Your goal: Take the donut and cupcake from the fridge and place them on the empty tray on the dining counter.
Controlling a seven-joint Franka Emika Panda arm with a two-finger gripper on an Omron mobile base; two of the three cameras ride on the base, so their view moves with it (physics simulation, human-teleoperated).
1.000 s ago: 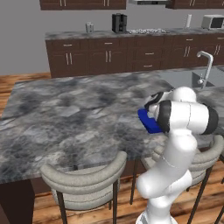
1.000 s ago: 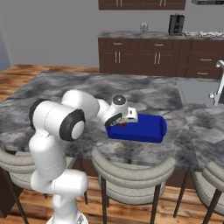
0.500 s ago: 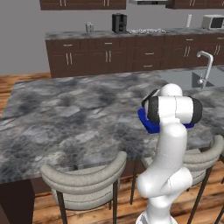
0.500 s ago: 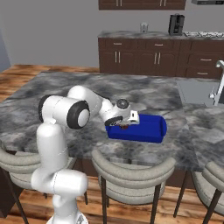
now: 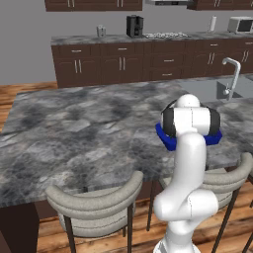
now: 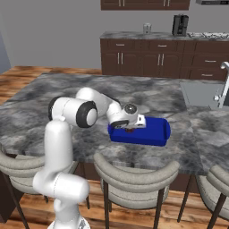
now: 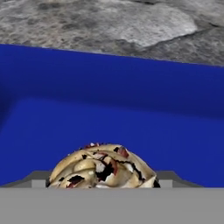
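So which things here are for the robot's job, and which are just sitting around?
For the job:
- cupcake, held between the gripper's fingers
- blue tray
- dining counter

Just sitting around:
- bar stools
- sink tap
- coffee machine
- microwave

1. the arm is folded at the elbow and stretched forward, low.
2. the gripper (image 6: 130, 129) is pointed downward; its fingers are mostly hidden, so the jaw opening cannot be judged.
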